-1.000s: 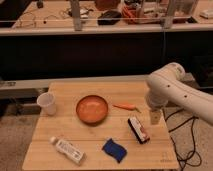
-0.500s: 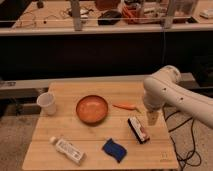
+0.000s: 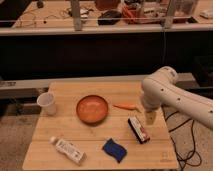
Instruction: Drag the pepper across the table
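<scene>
While over table (image 3: 65, 90), hand (image 3: 150, 118) beside pepper (image 3: 125, 106).

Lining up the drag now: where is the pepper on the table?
In the camera view the pepper lies on the table, right of centre, just right of the orange bowl. The gripper hangs close to its right, slightly nearer the camera.

We can read no words, numbers or signs anywhere. The bottle (image 3: 68, 150) lying at the front left of the counter (image 3: 100, 162) has a pale label, and the box (image 3: 138, 130) shows red and white print, but we cannot make out letters on either. The end effector (image 3: 150, 118) hangs over the counter's right side, just right of the pepper (image 3: 125, 106) and behind the box. We can read no marking on it.
</scene>
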Robot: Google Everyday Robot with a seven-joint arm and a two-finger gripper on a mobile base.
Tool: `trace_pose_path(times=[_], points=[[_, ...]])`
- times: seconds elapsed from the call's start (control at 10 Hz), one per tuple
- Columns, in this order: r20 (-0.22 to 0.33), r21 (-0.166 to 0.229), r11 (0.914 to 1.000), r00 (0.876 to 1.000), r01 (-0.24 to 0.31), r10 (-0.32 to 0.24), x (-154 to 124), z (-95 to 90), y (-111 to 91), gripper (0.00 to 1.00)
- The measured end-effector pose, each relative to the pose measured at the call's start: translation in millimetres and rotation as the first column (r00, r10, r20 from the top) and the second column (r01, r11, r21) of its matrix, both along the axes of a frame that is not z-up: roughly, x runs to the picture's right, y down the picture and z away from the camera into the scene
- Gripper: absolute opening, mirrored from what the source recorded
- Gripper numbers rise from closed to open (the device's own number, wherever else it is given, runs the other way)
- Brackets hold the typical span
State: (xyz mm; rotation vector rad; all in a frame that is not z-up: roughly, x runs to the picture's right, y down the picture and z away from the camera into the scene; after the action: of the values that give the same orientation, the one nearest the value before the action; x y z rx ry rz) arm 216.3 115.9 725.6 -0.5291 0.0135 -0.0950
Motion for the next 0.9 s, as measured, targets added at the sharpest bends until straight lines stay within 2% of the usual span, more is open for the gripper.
trace_pose_path(times=[0.9], points=[[0.055,0.013,0.9993,0.998,0.036,-0.037,-13.5,18.0,5.8,0.80]])
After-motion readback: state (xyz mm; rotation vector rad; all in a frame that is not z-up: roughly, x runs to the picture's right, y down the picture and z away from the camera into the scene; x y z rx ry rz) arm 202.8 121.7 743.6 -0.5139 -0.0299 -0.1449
